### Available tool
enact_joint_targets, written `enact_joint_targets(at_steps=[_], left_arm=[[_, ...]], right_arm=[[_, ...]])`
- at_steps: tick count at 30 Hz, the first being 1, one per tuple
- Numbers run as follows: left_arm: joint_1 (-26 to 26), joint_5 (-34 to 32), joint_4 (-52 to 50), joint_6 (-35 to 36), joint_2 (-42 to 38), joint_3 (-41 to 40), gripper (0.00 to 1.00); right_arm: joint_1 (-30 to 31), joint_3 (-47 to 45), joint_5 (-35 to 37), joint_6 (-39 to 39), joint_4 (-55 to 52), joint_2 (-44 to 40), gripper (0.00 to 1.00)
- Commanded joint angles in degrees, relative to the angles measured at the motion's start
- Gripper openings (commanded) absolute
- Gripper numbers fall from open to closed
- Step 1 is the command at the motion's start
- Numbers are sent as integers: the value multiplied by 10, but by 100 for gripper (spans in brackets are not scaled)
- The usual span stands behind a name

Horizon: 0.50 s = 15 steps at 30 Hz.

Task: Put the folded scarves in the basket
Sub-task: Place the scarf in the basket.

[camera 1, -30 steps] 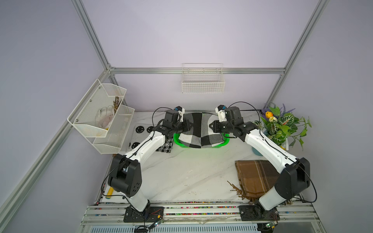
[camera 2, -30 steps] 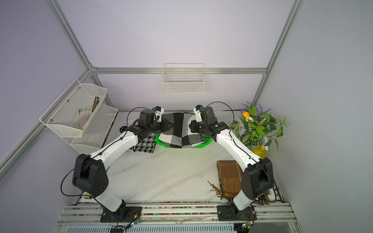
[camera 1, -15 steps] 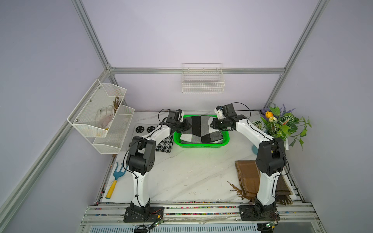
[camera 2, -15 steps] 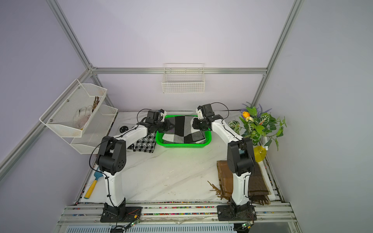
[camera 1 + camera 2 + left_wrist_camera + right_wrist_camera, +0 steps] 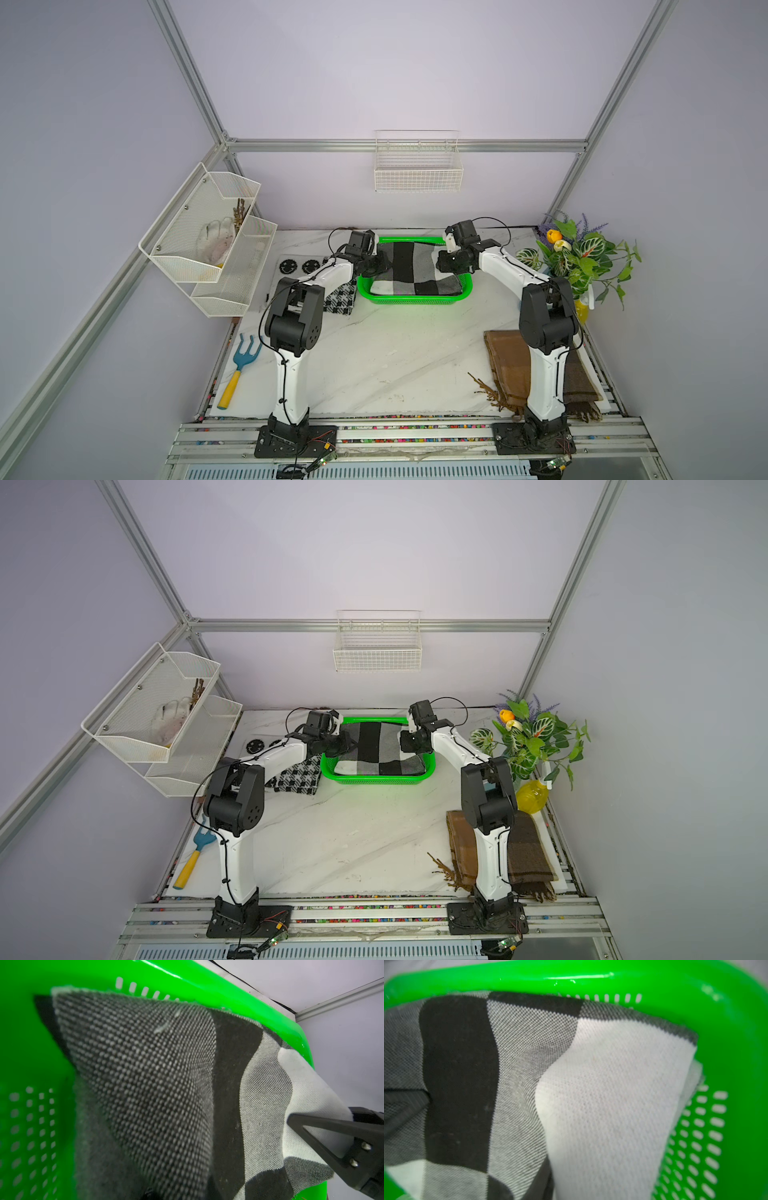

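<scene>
Checked scarf (image 5: 415, 269) lies folded inside the green basket (image 5: 411, 300) at the back of the table (image 5: 395, 365), filling most of it. Left gripper (image 5: 375, 266) sits at the scarf's left edge, jaws closed on the cloth. Right gripper (image 5: 448, 262) is at the right edge, one finger (image 5: 324, 1124) resting on a white patch. Cannot tell how far it is open.

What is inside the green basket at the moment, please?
The folded black, grey and white checked scarf lies inside the basket, covering most of its floor. Whether anything lies beneath the scarf cannot be seen.
</scene>
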Motion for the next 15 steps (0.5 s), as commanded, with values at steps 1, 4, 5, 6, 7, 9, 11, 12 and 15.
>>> enact_joint_targets(at_steps=[1,4,5,6,7,9,11,12,15], left_arm=[[2,-13,3,18,0,-1,13],[2,-13,2,20,-10,-6,13],[1,-12,1,19,-14,-6,14],[1,-13,-2,21,-17,-5,16],[0,-20,-8,24,-21,-4,21],[-2,-33,-15,29,-30,-7,25],[-2,-31,-17,29,-39,-10,33],[-2,-30,-19,31,-42,-11,33],[-4,-39,-24,35,-57,-17,34]], right_arm=[[-2,-4,44,-8,-7,0,33],[0,-9,50,-6,-9,-10,35],[3,-12,63,-6,-10,-16,36],[5,-15,76,-8,-11,-21,38],[8,-20,92,-10,-11,-28,41],[11,-24,119,-12,-19,-37,44],[12,-33,141,-16,-18,-46,47],[13,-36,154,-15,-20,-49,48],[17,-39,172,-16,-28,-56,51]])
